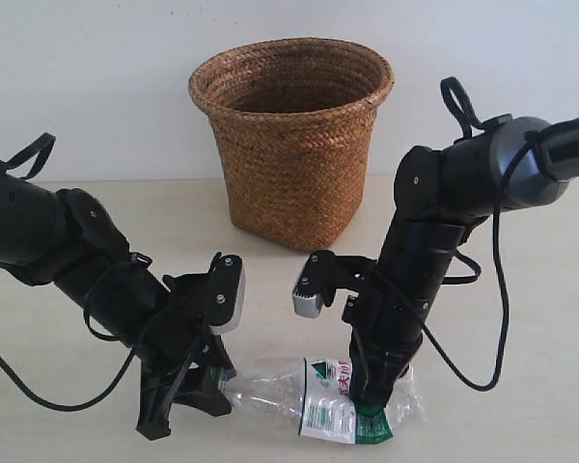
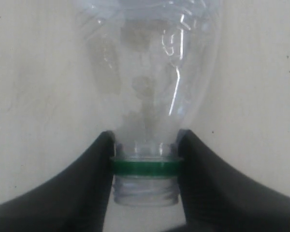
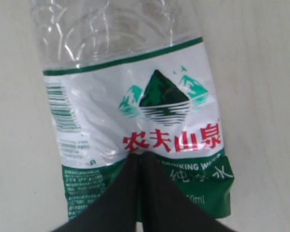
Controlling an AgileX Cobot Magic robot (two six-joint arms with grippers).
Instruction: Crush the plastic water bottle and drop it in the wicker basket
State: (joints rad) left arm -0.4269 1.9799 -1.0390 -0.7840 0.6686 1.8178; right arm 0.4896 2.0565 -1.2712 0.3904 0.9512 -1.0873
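On the pale table [image 1: 521, 318] the bottle [image 1: 280, 386] lay sideways, neck clamped in the left gripper [image 2: 145, 154]; the right gripper [image 3: 137, 159], jaws closed together, pressed its label. The basket [image 1: 291, 145] stood behind.

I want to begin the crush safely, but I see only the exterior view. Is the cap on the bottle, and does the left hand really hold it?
Observer: The left wrist view shows no cap. The plastic water bottle has a bare threaded mouth with only a green ring above it.
Operator: And the grip of the left hand?
Observer: The left hand is closed on the bottle, one finger on each side at the green ring.
Operator: What does the right hand do on the label?
Observer: In the right wrist view the right hand is shut, and its two tips lie together on the label, just below the red characters.
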